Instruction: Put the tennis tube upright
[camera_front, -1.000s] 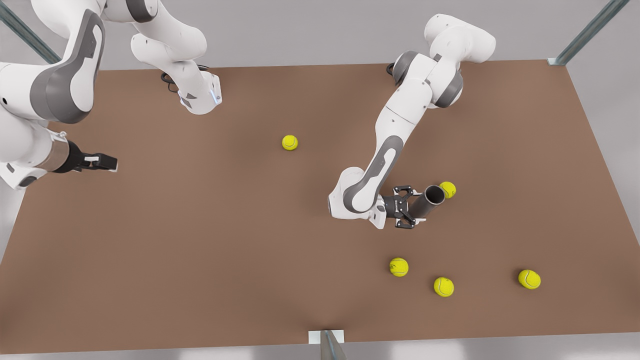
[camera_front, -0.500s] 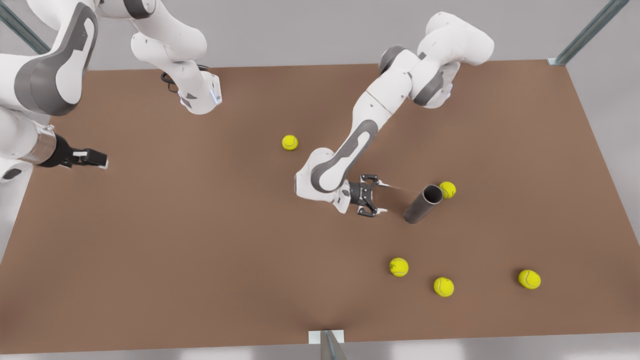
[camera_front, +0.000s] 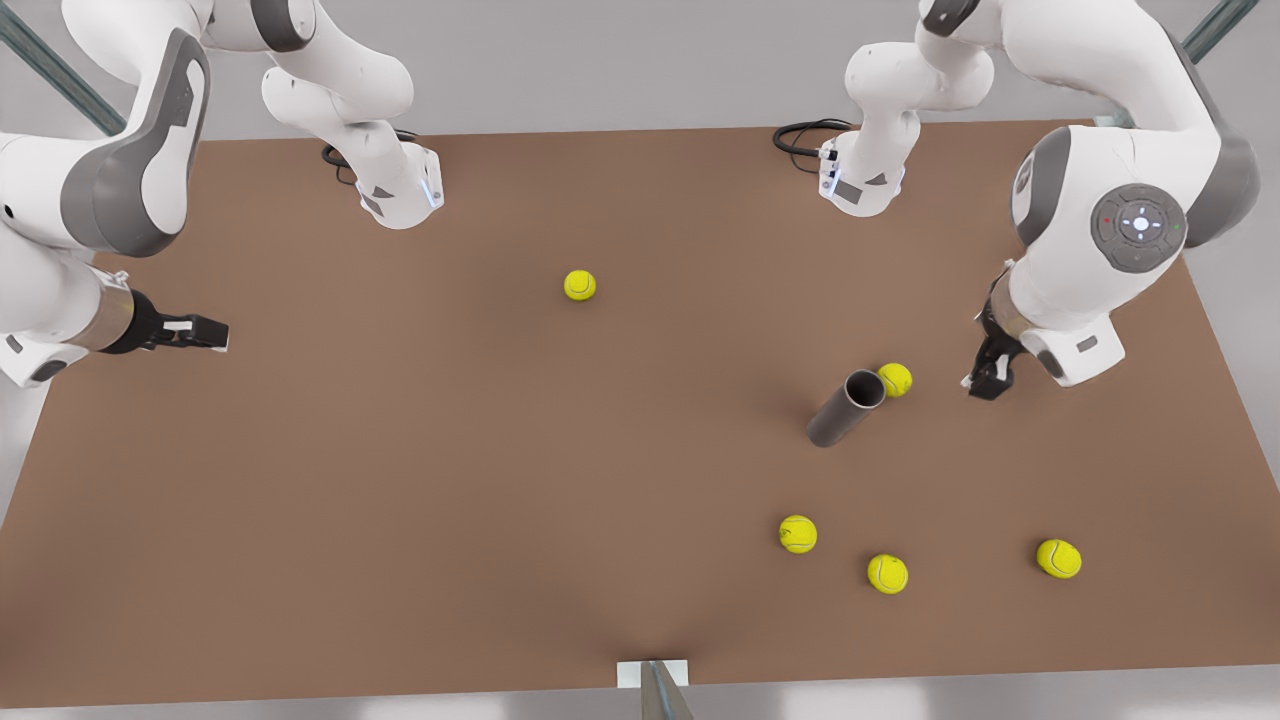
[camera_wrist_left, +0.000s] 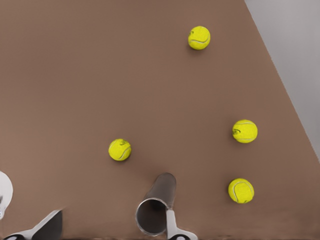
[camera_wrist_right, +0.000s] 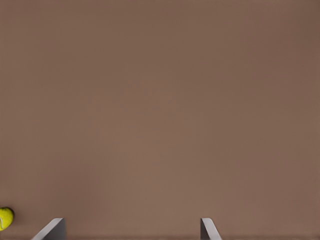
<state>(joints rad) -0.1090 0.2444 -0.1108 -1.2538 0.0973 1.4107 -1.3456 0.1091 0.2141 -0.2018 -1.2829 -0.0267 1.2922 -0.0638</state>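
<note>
one tennis tube (camera_front: 845, 408) stands upright on the worktop (camera_front: 400, 480), five tennis balls (camera_front: 579, 285) scattered. left pincer (camera_front: 985, 378) released beside it; right pincer (camera_front: 205, 333) spread, waiting far right.

One tennis tube (camera_front: 845, 408), five yellow tennis balls (camera_front: 579, 285) (camera_front: 895, 379) (camera_front: 797, 533) (camera_front: 887, 573) (camera_front: 1058, 558) and two robot arms (camera_front: 120, 180) (camera_front: 1110, 190) share one brown surface (camera_front: 450, 450).

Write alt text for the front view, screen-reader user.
A dark grey hollow tennis tube stands free on the brown table, a yellow tennis ball at its rim. The left gripper hangs nearby, the right gripper waits open at the far edge.
</note>
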